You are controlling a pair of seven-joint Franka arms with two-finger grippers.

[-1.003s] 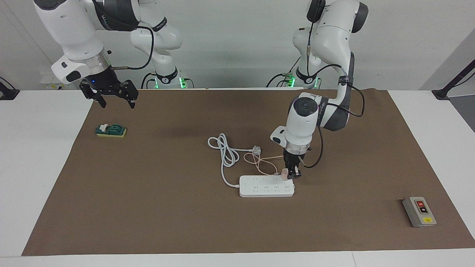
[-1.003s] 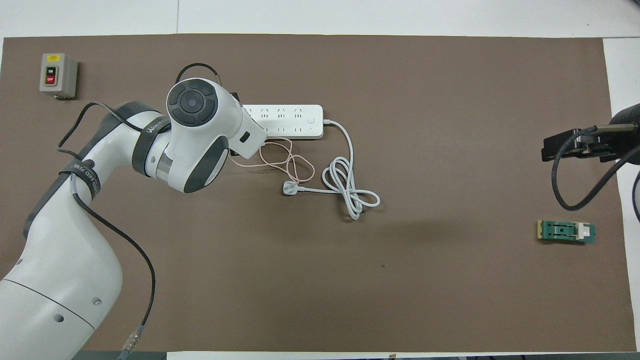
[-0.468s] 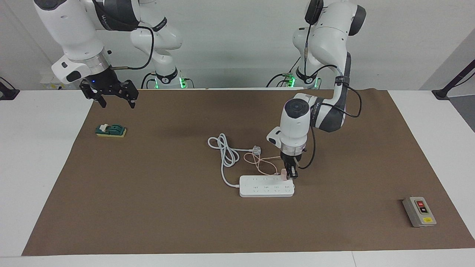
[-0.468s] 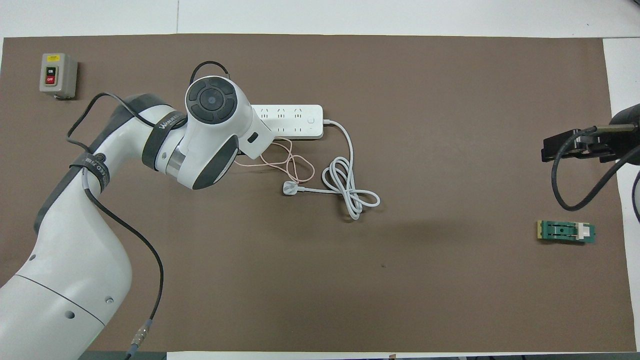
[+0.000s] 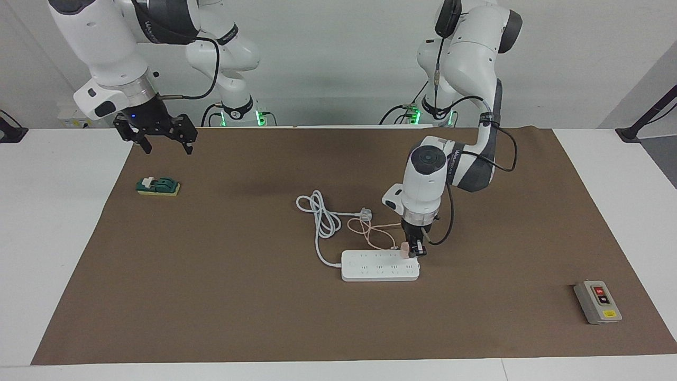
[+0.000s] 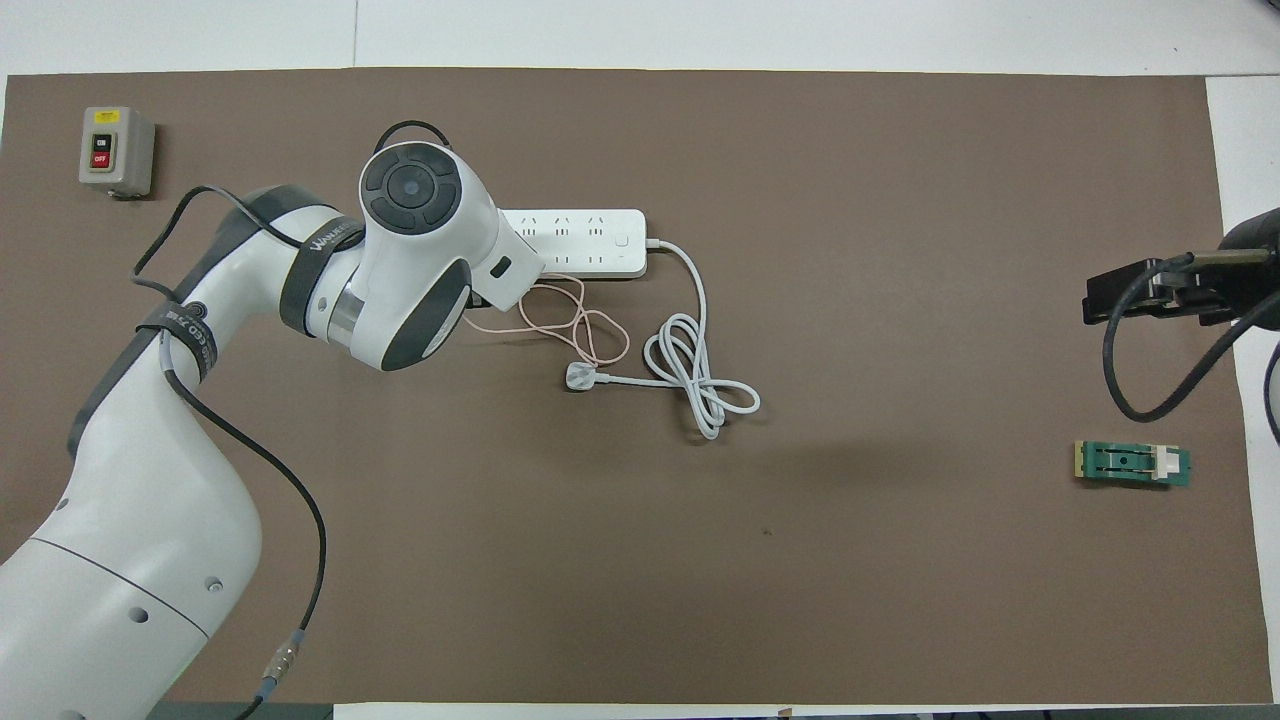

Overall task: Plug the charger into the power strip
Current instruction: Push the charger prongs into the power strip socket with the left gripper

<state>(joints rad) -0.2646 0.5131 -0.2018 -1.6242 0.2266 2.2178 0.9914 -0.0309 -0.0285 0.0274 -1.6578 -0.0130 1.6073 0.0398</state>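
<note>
Pink charger sits clamped in the left jaws, touching the power strip's end; right jaws apart.

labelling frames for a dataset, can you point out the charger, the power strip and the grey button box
charger [image 5: 404, 250], facing view, on its pink body beside the left arm's jaws
power strip [image 5: 370, 266], facing view, on its white top face
grey button box [image 5: 598, 302], facing view, on its grey front face
</note>
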